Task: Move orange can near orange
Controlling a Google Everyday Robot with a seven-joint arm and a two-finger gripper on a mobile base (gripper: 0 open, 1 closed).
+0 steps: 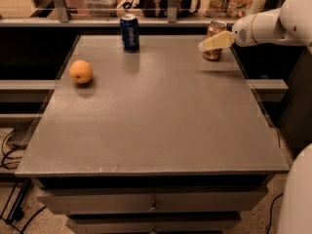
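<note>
Grey and finely grained, the flat table [156,126] has drawers [153,204] with small knobs under its front edge, and a cluttered shelf [97,21] runs behind it. One blue Pepsi can [129,31], a smooth cylinder, stands upright near the far edge. Well to the right of this blue can, at about the same depth, stands the orange can [215,29], bronze and shiny with a silver top. The gripper [210,43], pale cream and wedge-shaped on a white rounded arm [265,27], lies across the front of this can; whether it is apart or clamped I cannot tell. The orange [81,71], round and smooth, sits left of the blue can and nearer to the front.
</note>
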